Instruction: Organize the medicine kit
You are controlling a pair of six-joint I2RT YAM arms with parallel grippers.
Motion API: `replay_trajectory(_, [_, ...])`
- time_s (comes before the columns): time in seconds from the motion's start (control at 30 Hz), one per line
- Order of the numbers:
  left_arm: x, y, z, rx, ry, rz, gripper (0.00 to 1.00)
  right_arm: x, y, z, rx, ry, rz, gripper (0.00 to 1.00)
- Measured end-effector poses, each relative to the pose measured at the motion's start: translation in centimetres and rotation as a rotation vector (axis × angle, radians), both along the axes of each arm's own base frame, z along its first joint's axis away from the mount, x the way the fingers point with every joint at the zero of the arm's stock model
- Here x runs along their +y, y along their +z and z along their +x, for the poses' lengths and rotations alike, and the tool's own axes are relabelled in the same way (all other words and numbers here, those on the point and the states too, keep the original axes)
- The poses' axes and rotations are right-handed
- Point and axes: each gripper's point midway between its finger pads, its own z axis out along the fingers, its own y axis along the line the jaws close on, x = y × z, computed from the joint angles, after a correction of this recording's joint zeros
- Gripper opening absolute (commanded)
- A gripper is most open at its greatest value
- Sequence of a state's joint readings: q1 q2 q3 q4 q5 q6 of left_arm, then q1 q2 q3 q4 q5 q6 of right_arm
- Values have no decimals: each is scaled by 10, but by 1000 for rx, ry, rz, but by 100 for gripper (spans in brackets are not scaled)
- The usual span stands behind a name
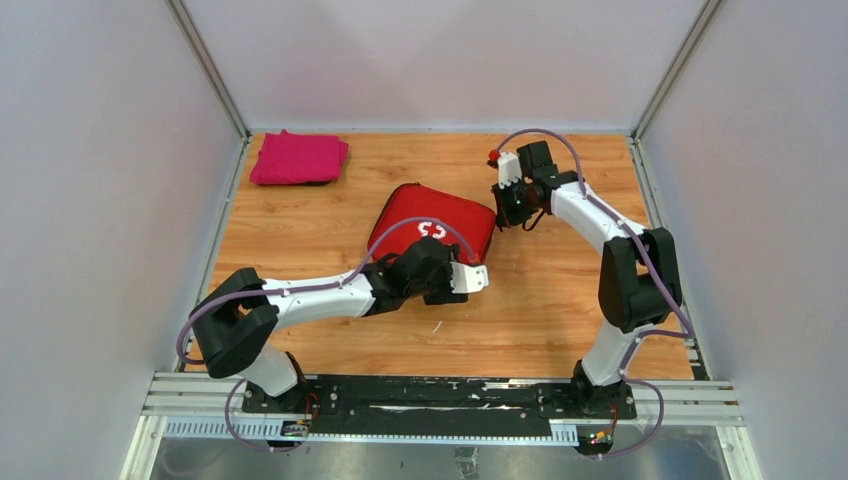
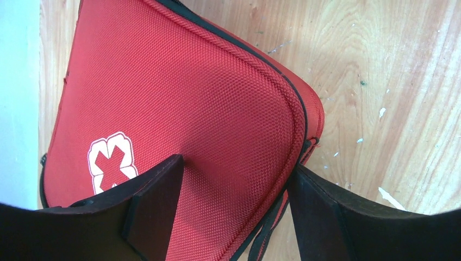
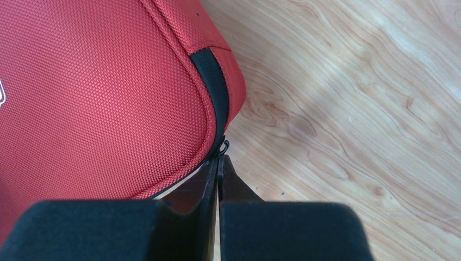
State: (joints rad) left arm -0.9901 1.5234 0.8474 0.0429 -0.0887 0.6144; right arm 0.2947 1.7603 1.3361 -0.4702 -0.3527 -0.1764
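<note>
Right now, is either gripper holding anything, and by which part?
Right gripper pinches the zipper pull of the kit; left gripper straddles its corner, grip unclear.

The left arm (image 1: 300, 295) and the right arm (image 1: 600, 222) are made of white tubes with chunky black joints. A thin purple cable (image 1: 540, 131) loops along each one. Both stand on a flat black plate (image 1: 440, 393) set on silver rails (image 1: 690, 405). The left gripper (image 2: 236, 166) and the right gripper (image 3: 220, 163) have flat black fingers. The right one has fuzzy black blocks nearer the wrist.
</note>
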Motion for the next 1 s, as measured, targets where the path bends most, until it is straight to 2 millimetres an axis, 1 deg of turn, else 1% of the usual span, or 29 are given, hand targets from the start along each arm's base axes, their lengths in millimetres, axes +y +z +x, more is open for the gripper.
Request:
replay_trajectory(0.17, [1, 0, 2, 23, 15, -19, 73, -8, 1, -9, -8, -32, -17, 0])
replay_trajectory(0.23, [1, 0, 3, 27, 20, -24, 73, -9, 0, -19, 5, -39, -20, 0])
replay_trajectory(0.27, [1, 0, 3, 29, 22, -26, 73, -7, -1, -26, 19, -32, -21, 0])
replay_trajectory(0.4, [1, 0, 7, 33, 37, -34, 73, 7, -2, -57, 77, 26, -38, 0])
replay_trajectory(0.6, [2, 0, 8, 38, 42, -39, 74, 21, -5, -88, 136, 73, -20, 0])
replay_trajectory(0.73, [1, 1, 9, 40, 43, -41, 74, 37, -5, -113, 175, 98, 40, 0])
replay_trajectory(0.9, [4, -1, 10, 43, 54, -34, 75, 53, -4, -132, 193, 98, 74, 0])
replay_trajectory(1.0, [7, -1, 12, 42, 63, -29, 77, 60, -2, -137, 194, 71, 110, 0])
